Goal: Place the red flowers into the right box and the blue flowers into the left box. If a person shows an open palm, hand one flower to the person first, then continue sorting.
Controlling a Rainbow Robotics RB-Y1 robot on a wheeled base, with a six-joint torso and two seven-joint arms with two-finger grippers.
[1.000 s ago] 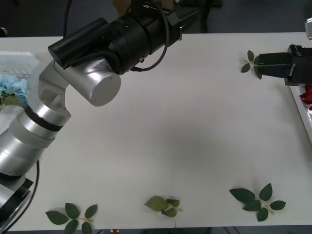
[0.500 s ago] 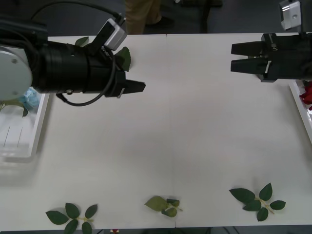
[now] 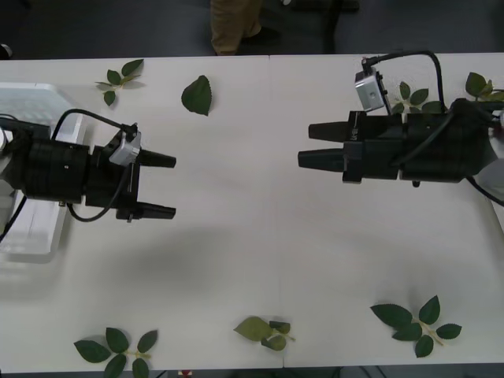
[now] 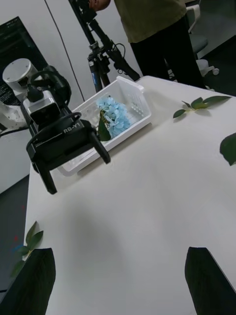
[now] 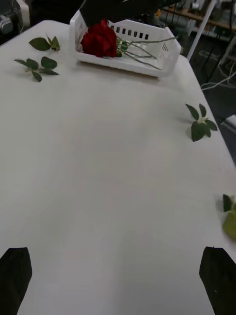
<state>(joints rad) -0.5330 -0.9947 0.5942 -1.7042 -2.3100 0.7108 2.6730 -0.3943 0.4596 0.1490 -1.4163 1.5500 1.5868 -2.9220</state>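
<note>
Over table (image 3: 252, 236) — grippers level, jaws apart

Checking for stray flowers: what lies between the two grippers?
Bare tabletop between the left gripper and right gripper, seen in the front view.

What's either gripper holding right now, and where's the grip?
Nothing. Left gripper and right gripper both hover over the table, jaws open and empty.
</note>
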